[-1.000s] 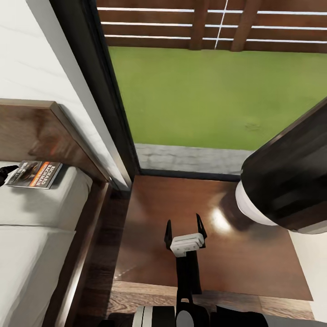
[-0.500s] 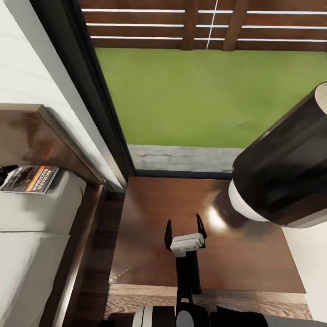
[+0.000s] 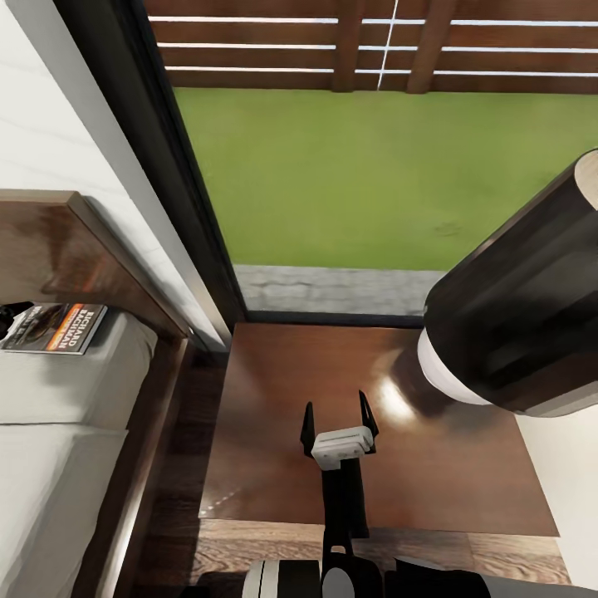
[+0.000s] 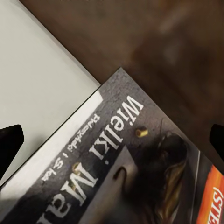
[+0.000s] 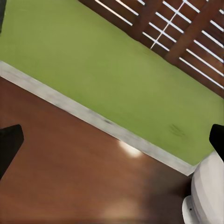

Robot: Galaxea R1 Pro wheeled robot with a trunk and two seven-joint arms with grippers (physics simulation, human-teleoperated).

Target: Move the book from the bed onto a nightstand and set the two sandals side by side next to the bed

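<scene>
Left end effector (image 4: 112, 140) unmoved, straddling book (image 3: 56, 327).

Glossy nightstand top (image 5: 70, 172), green lawn (image 5: 93, 60) beyond; slatted fence (image 5: 172, 23), lamp (white base) (image 5: 205, 196)

Head downward; both grippers open
</scene>
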